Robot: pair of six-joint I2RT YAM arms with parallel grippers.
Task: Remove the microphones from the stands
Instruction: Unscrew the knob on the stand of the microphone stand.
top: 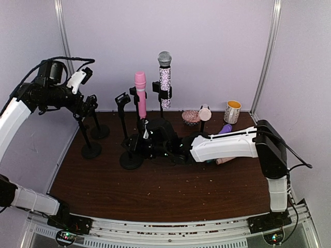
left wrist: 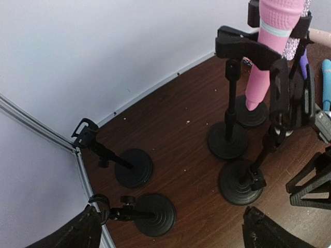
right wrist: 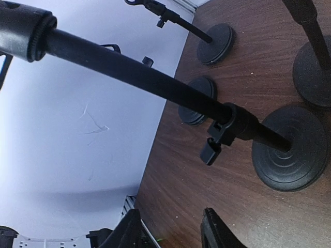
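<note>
Lilac walls enclose a dark wooden table (top: 155,196) carrying several round-based microphone stands. Three are loaded: a pink microphone (top: 140,93) and a rhinestone microphone (top: 165,77), each upright in a clip near the back wall, and a pale pink one further right. Which one is meant cannot be told.

Left gripper (left wrist: 170,219): raised at the left edge over two empty stands (left wrist: 133,168), jaws wide apart, holding nothing. Right gripper (right wrist: 169,217): low among the stand bases, jaws partly apart, nothing between them; a stand pole (right wrist: 134,77) crosses ahead of it.

Assessment: each microphone is probably rigid, moderately heavy and top-heavy at the grille. The pink barrel looks smooth and may slip; the rhinestones should give purchase. Take hold on the barrel above the clip. The stand may tip unless steadied.
</note>
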